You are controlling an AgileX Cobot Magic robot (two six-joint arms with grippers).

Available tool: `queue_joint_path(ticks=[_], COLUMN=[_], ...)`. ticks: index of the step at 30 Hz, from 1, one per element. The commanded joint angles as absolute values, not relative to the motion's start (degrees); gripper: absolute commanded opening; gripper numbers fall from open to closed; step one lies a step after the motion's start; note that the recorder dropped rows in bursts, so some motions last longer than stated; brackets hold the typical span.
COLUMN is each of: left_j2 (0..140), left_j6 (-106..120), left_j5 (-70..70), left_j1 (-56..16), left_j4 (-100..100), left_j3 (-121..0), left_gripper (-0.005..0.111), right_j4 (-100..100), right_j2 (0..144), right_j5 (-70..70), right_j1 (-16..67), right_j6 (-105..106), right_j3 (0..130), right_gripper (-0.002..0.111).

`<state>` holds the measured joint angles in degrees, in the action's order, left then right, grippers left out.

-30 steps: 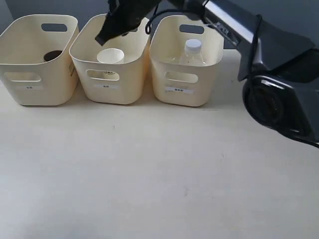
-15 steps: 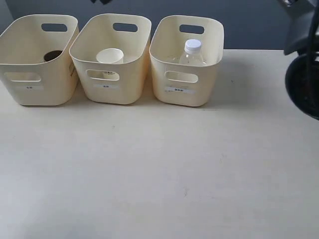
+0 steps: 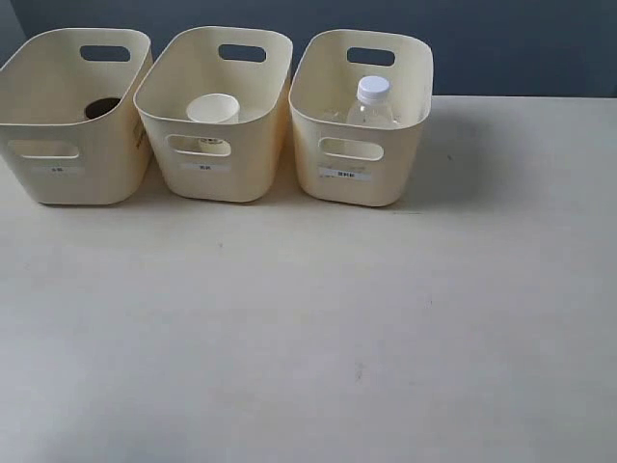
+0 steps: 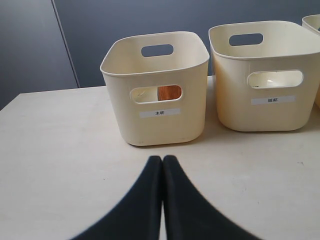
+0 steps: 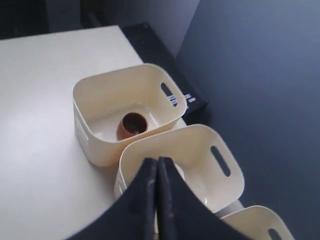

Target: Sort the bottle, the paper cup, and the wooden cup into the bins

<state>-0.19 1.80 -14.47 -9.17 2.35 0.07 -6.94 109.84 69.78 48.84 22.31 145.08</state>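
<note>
Clearing out of exterior view: right arm gone since a second ago. Right gripper [image 5: 156, 172] clenched empty, left gripper [image 4: 162, 165] too. Wooden cup [image 3: 101, 106] sitting in left bin [image 3: 58, 183], paper cup [image 3: 214, 108] in middle bin [image 3: 207, 183], bottle [image 3: 371, 101] in right bin [image 3: 352, 188]; sorting looking done.

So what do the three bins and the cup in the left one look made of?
The bins: matte cream moulded plastic, judging by rounded corners and cut-out handles. The wooden cup: probably wood, smooth brown, reddish through the handle slot.

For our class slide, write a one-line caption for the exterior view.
Three cream bins in a row: wooden cup left, paper cup middle, bottle right.
</note>
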Motion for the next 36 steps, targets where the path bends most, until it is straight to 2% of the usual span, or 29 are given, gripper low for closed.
queue_joint_path(ticks=[1,10,25,28,33,36], left_j2=[0.00,0.00,0.00,0.00,0.00,0.00], left_j6=[1.63,1.63,1.63,1.63,1.63,1.63], left_j5=[-13.67,-13.67,-13.67,-13.67,-13.67,-13.67], left_j1=[-9.32,-9.32,-9.32,-9.32,-9.32,-9.32], left_j4=[2.44,2.44,2.44,2.44,2.44,2.44], left_j3=[0.00,0.00,0.00,0.00,0.00,0.00], left_gripper=[0.000,0.000,0.000,0.000,0.000,0.000], right_j4=[0.59,0.75,-2.28,-1.64,-2.90,-8.00], right_j2=[101.29,81.82,78.62,78.38,71.90,65.40], right_j5=[69.96,69.96,69.96,69.96,69.96,60.86], right_j1=[52.14,53.73,53.73,50.89,40.94,33.43], right_j6=[17.96,6.29,6.10,5.54,6.99,12.22], right_j3=[144.85,144.85,144.85,143.74,127.80,111.54], right_gripper=[-0.001,-0.001,-0.001,-0.001,-0.001,-0.001])
